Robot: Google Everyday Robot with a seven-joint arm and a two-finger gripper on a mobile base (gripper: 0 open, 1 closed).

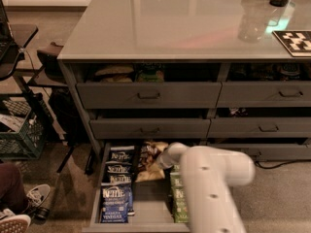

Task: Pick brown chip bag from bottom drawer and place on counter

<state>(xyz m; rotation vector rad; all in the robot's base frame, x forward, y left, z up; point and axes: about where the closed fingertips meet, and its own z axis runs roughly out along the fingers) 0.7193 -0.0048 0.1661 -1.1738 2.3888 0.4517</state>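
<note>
The bottom drawer (97, 198) is pulled open at floor level under the cabinet. The brown chip bag (147, 160) lies crumpled in its back middle part, between a row of dark blue Kettle bags (118, 181) on the left and green bags (177, 200) on the right. My white arm (209, 178) reaches down into the drawer from the right. My gripper (160, 160) is at the right edge of the brown bag, mostly hidden by the wrist. The glossy grey counter (170, 18) tops the cabinet.
A clear plastic bottle (252, 18) and a checkered marker card (294, 40) stand on the counter's right part. Upper drawers are ajar with snacks inside. A green crate (19, 130), a dark stand and a person's shoes (29, 203) are on the left.
</note>
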